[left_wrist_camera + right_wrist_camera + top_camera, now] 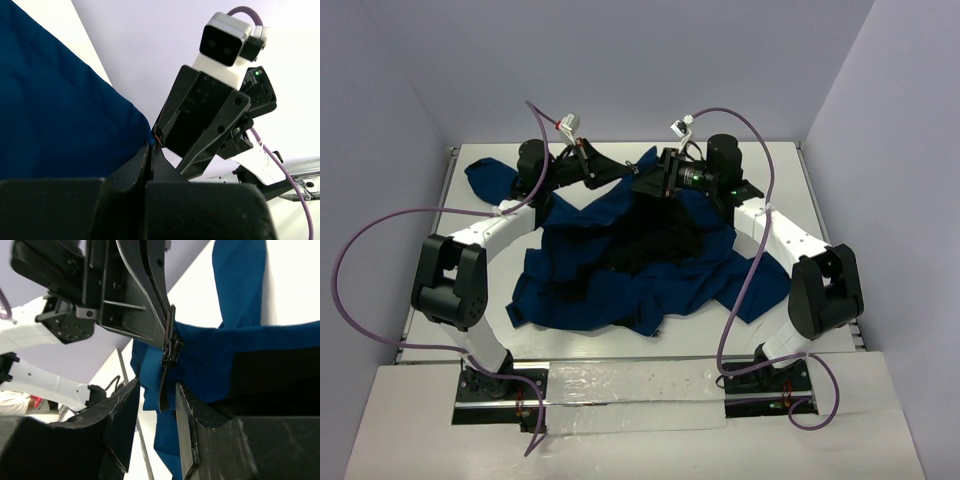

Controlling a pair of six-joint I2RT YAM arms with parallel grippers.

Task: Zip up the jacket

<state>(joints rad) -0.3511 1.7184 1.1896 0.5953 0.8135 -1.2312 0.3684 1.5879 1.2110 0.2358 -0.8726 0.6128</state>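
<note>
The navy-blue jacket [590, 290] lies crumpled mid-table, its black lining showing in the middle. My left gripper [610, 170] is shut on the jacket's front edge at the far side and holds it up off the table. In the left wrist view the blue fabric [60, 115] ends in the shut left gripper [151, 145]. In the right wrist view my right gripper [156, 383] is open. The loose end of the zipper [164, 385] hangs between its fingers, below the left gripper [167, 340]. From above, the right gripper [648, 183] faces the left one closely.
One jacket sleeve [485, 175] trails to the far left corner of the white table [470, 300]. Purple cables [760, 170] loop over both arms. Grey walls stand close behind and beside the table.
</note>
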